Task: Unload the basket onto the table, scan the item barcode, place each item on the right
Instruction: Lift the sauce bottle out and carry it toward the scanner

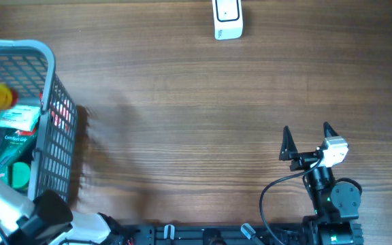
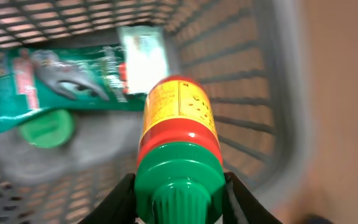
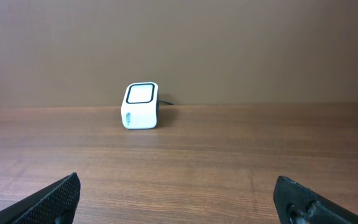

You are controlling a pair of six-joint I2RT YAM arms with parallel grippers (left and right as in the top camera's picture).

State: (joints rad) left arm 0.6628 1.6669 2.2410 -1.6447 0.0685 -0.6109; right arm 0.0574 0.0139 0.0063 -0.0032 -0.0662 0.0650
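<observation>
Yellow-labelled plastic bottle (image 2: pixel 178 124), red-banded with a ribbed green cap, is in the left end effector (image 2: pixel 179 202), whose dark fingers are clenched on either side of the cap. Gripping it there likely keeps the printed label uncovered for scanning, though no barcode can be made out on the side that shows. The bottle is held up over the grey mesh basket (image 2: pixel 272 74), above a green glove packet (image 2: pixel 48 81) and a round green lid (image 2: pixel 45 127). Well apart, the right end effector (image 3: pixel 176 180) hangs released and empty over the wooden tabletop (image 1: pixel 182 102), facing the small white box scanner (image 3: pixel 140 106) at the far edge.
</observation>
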